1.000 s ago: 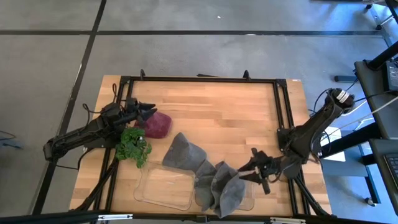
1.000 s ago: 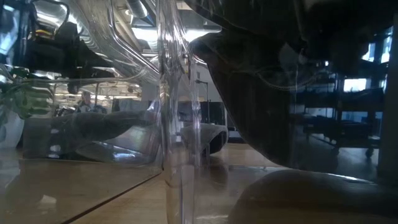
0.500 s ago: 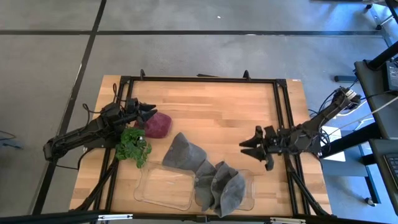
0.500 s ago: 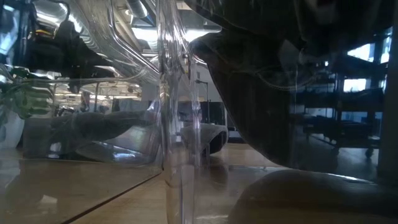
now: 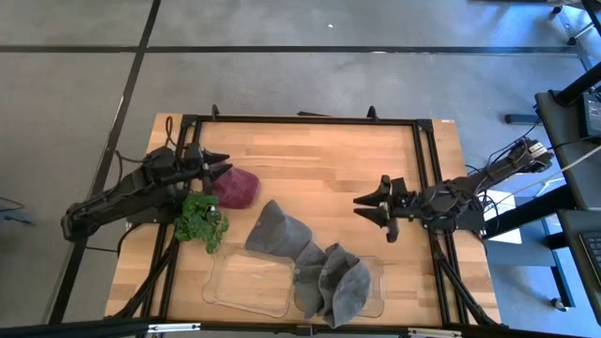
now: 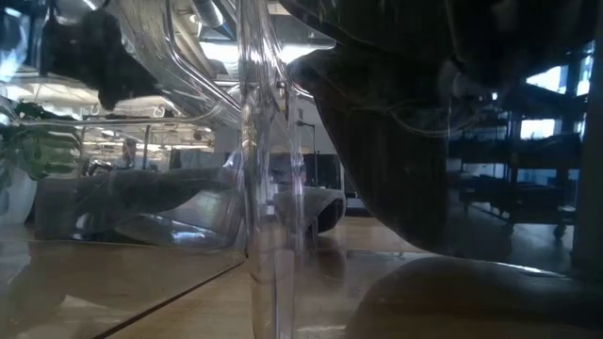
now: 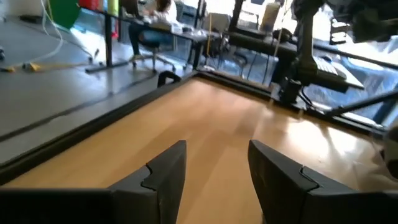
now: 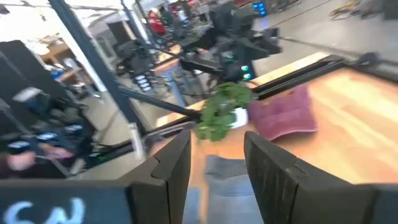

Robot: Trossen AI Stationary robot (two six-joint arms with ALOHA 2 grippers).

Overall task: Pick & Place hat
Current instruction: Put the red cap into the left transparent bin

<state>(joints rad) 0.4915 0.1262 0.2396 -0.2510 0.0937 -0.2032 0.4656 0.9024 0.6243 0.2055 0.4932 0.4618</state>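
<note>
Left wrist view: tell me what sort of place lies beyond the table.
Likely a shared robotics lab or workshop. Behind the wooden table stand desks with a seated person, a cable across the bare floor, and the other arm's base clamped at the far edge.

Grey hats [image 5: 324, 272] at six o'clock, maroon hat [image 5: 237, 188] and green plant [image 5: 202, 221] at nine, pale wood table [image 5: 319, 160].

The high view is looking straight down on the whole counter [image 5: 319, 160]. The low view is sitting at counter level, pressed close against a clear tray [image 6: 254, 188]. Each wrist view is facing forward across the counter; both are sharing its wooden top.
</note>
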